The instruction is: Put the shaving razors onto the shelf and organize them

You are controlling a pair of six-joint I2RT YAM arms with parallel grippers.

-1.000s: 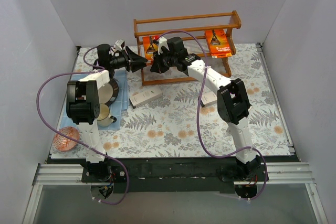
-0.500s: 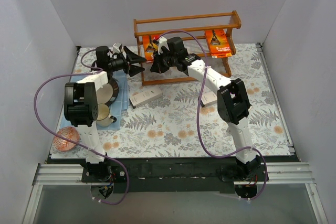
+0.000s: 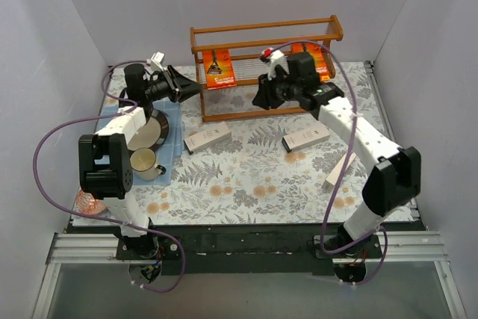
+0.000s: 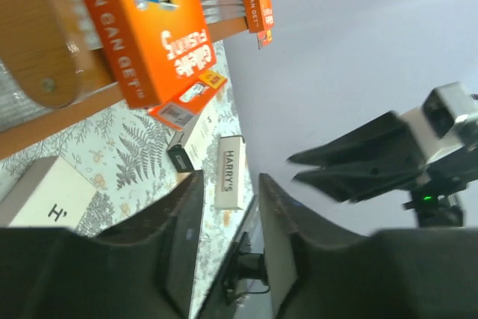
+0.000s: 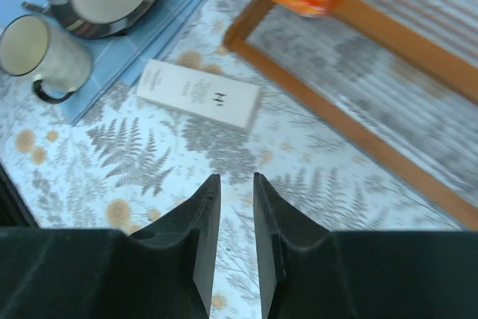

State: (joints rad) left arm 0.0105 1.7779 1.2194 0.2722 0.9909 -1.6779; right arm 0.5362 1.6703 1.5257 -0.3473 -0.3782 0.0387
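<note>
The left gripper [image 3: 193,89] hung empty, fingers a little parted, just left of the orange-brown wooden rod shelf [image 3: 265,37]. A flat orange razor pack [image 3: 220,69] stood on that shelf just past its fingertips. The right gripper [image 3: 259,100], fingers narrowly apart, held nothing; a slim white box [image 3: 207,139] lay beyond its tips.

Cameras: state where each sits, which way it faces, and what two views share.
Top external: above and behind the bases, looking down on the table, shelf, left arm and right arm.
Left wrist: on the left arm, tilted sideways toward the shelf; own fingers at the bottom, right gripper across.
Right wrist: on the right arm, looking down at the table; own fingers at the bottom.
Shared: top and right wrist both show the mug.
</note>
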